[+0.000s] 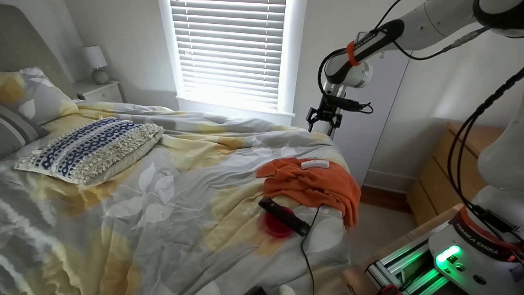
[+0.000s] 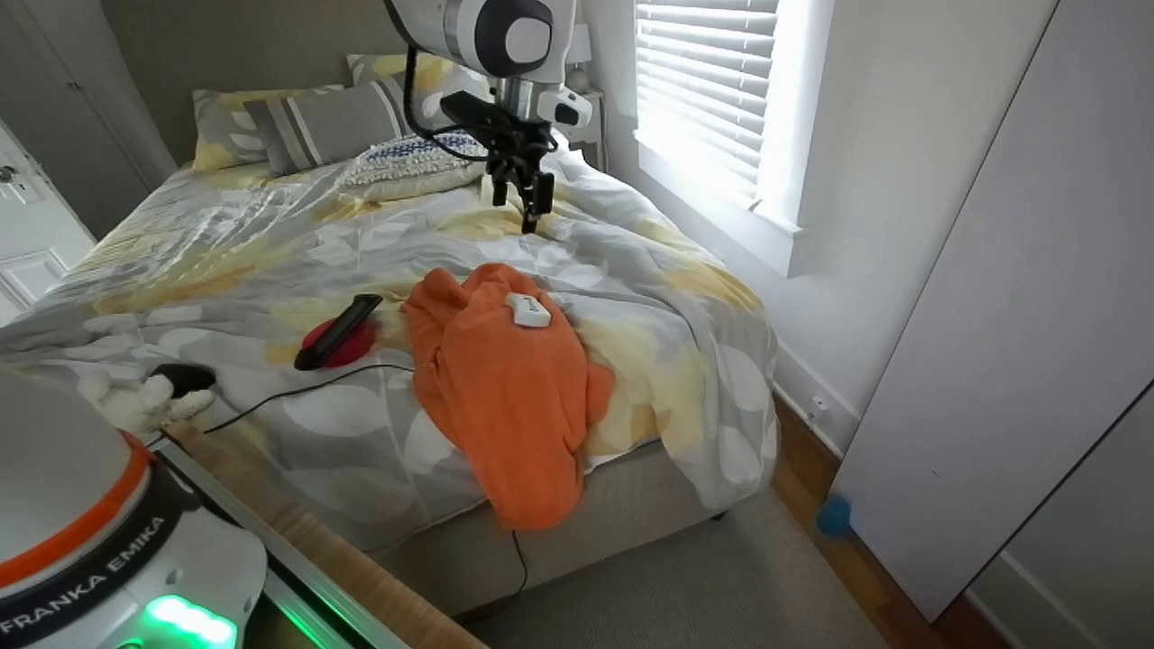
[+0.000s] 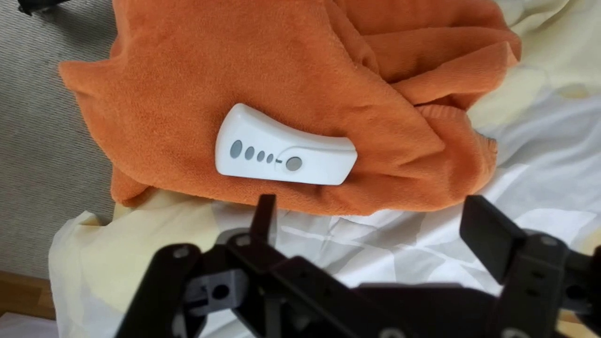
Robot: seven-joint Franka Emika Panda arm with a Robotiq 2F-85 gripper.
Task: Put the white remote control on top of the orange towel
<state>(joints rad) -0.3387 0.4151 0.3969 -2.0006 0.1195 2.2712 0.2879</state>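
Note:
The white remote control (image 3: 286, 150) with grey buttons lies flat on top of the orange towel (image 3: 225, 61). Both also show in the exterior views: the remote (image 1: 315, 164) near the towel's (image 1: 311, 186) far edge, and the remote (image 2: 527, 310) on the towel's (image 2: 505, 388) upper part. The towel is crumpled and hangs over the bed's edge. My gripper (image 3: 368, 199) is open, with its fingers wide apart and nothing between them. It is in the air above the bed, apart from the remote and towel, as seen in both exterior views (image 1: 320, 128) (image 2: 516, 209).
A black elongated device (image 1: 284, 216) with a cord lies on a red round object (image 1: 278, 229) beside the towel. A patterned pillow (image 1: 92, 149) is farther up the bed (image 1: 180, 229). A white plush-like item (image 2: 135, 406) lies near the robot base. A window (image 1: 229, 57) stands behind.

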